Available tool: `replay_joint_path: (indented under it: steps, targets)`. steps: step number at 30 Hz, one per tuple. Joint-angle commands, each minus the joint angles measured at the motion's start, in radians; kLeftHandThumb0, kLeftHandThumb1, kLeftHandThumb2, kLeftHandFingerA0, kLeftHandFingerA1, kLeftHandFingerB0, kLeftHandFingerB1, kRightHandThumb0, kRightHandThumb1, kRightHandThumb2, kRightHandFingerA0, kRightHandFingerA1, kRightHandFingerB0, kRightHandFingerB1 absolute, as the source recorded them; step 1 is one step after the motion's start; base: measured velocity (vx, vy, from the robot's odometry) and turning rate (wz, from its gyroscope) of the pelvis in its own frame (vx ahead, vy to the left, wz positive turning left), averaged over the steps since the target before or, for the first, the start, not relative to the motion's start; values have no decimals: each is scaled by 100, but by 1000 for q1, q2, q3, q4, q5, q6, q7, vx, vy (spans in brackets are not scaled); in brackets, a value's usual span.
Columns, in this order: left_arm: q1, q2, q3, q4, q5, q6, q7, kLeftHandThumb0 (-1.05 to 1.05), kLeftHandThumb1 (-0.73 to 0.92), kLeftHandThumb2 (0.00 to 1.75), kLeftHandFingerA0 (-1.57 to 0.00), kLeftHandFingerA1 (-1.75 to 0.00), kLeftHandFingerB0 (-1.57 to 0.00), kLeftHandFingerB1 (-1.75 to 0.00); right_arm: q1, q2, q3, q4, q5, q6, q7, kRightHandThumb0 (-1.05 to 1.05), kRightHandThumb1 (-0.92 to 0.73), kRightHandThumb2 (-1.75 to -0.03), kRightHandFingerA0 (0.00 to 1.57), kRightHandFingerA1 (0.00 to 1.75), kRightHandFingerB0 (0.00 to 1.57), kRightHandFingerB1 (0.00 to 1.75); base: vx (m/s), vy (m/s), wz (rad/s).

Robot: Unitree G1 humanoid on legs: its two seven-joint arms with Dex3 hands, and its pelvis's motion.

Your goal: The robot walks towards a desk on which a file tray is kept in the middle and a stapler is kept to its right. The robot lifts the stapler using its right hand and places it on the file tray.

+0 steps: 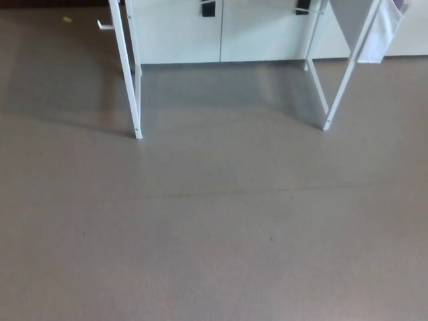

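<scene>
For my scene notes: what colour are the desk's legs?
White; the desk legs show best in the head view, against the grey floor.

Counts on the floor (214, 234): two leg frames, two handles, one cabinet front.
Two white leg frames are standing on the one grey floor, the left leg frame (135, 100) and the right leg frame (332, 110), each showing two bars meeting near its foot. Two black handles are showing at the top edge, the left handle (208, 8) and the right handle (303, 7), on one white cabinet front (180, 33) that is showing one vertical seam. One small tan scrap (67, 19) is lying far back, and one white panel (378, 37) is hanging at top right.
</scene>
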Motion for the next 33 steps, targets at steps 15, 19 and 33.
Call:
replay_joint_path:
  steps: [15,19,33]
  targets:
    - [12,3,34,-12,-26,-45,-22,-63,61,117,-21,-67,-22,-66,18,5,95,-116,-202,254,-223,-54,-56,-90,47,62,27,46,235,-80,4]
    - [6,8,13,-12,-1,-42,-12,-58,58,118,-27,-69,-28,-69,20,6,96,-122,-203,262,-225,-54,-56,-90,47,62,27,46,269,150,7]
    - [-4,9,12,7,0,-35,4,-68,57,118,-31,-75,-32,-74,29,13,93,-128,-207,268,-227,-54,-56,-90,47,62,27,46,213,50,2]
